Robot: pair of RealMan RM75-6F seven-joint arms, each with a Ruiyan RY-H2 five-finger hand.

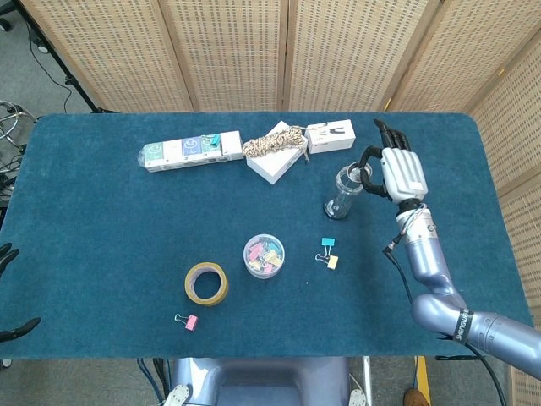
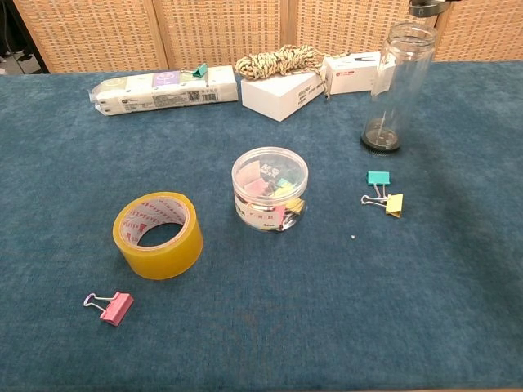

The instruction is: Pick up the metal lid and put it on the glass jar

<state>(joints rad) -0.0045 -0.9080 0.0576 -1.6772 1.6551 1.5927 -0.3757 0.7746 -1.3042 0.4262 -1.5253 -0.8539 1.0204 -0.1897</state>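
One hand is at work: the right hand (image 1: pixel 397 173), its fingers (image 1: pixel 370 157) pinched on the lid (image 1: pixel 361 174), holds it just above the jar (image 1: pixel 345 192) mouth, a touch toward 3 o'clock. Let go off-centre and the lid could tip off the rim, or a nudge could topple the tall jar. The left hand (image 1: pixel 8 292), at 8 o'clock off the desk (image 1: pixel 101 245), holds nothing, fingers apart. The head view shows both hands; the chest view shows only the lid's edge (image 2: pixel 426 6) over the jar's full height (image 2: pixel 398 86).
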